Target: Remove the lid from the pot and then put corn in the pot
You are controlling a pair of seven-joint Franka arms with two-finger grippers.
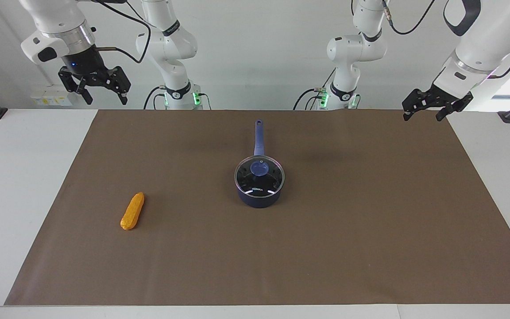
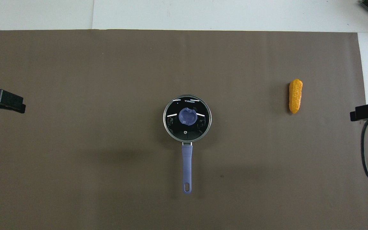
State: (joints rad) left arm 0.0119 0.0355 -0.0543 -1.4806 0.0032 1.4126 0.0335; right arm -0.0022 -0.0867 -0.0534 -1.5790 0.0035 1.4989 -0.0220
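Glass lid (image 1: 259,173) well apart from fingers (image 1: 87,95)

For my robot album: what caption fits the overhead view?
Lidded pot mid-mat, corn toward the right arm's end, nothing touched.

The pot (image 1: 258,195), a small navy saucepan, stands upright midway between the two raised hands, its long blue handle pointing toward the robots. The lid (image 1: 259,173), clear glass with a blue knob, sits closed on it. The corn (image 1: 132,211), an orange-yellow cob, lies flat toward the right hand (image 1: 103,95), well apart from the pot.
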